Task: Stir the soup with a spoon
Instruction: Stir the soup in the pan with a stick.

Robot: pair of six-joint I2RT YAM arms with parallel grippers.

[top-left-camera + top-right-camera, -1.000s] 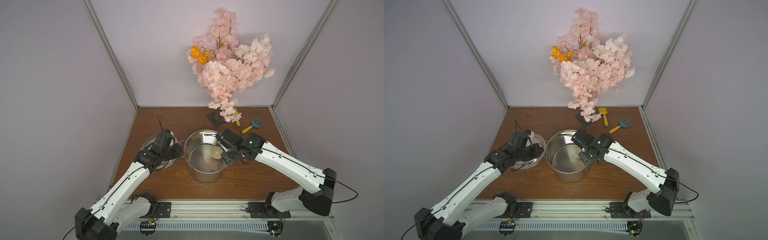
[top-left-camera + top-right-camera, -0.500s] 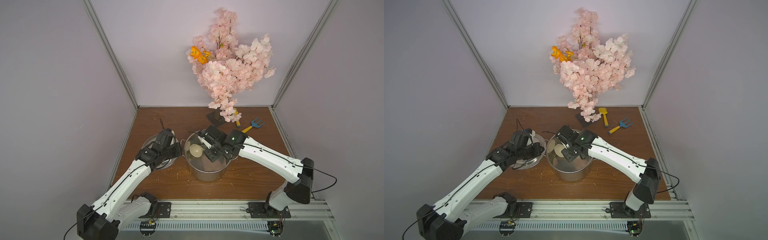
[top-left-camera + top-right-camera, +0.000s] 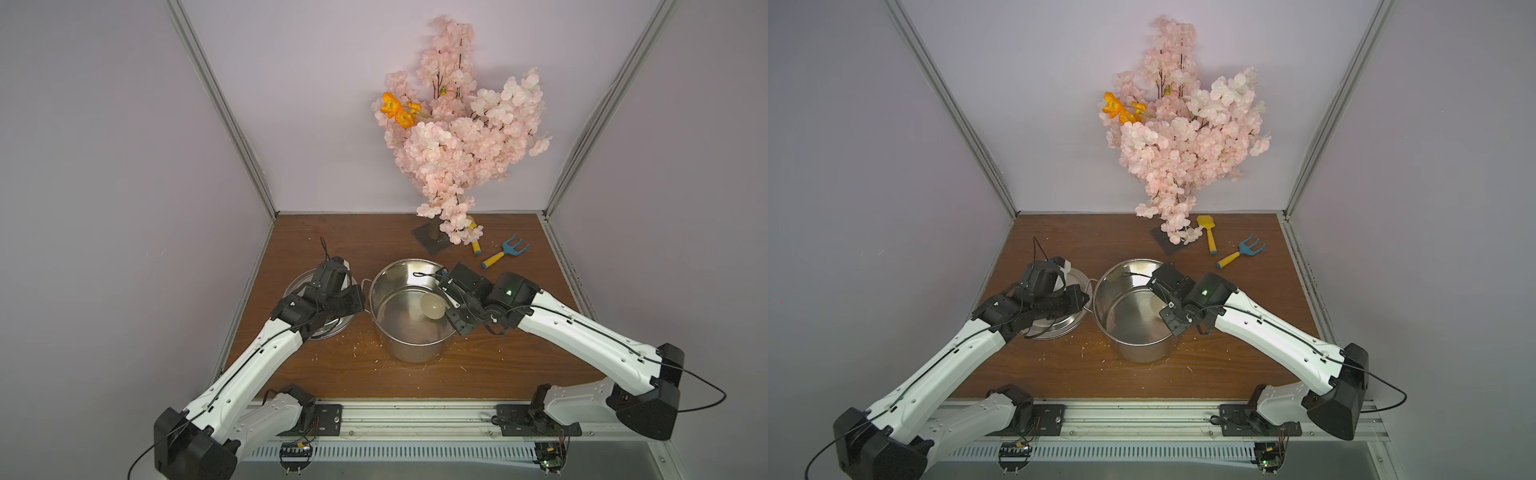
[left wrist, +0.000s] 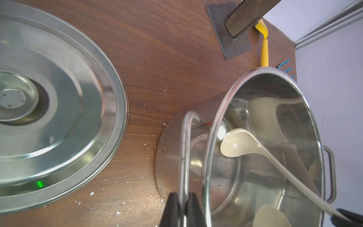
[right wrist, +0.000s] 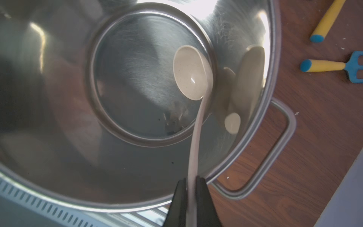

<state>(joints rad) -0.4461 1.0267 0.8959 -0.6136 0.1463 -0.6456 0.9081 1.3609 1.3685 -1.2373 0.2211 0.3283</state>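
Soup pot point(image 3: 411, 351), a tall cylinder of shiny brushed steel, stands mid-tabletop point(image 3: 353, 249) on dark crumb-flecked woodgrain. Beside it lies a flat round steel lid point(image 4: 59, 118). Left end effector point(image 4: 182, 196) is clamped on the pot's thin loop handle. Right end effector point(image 5: 191, 180) pinches the slim handle of the cream plastic spoon point(image 5: 191, 72), whose deep round bowl is inside the pot near its wall.

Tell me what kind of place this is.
Probably a robot lab booth, not a kitchen: plain walls in aluminium framing, arms bolted to a rail, a stockpot near a fake blossom tree.
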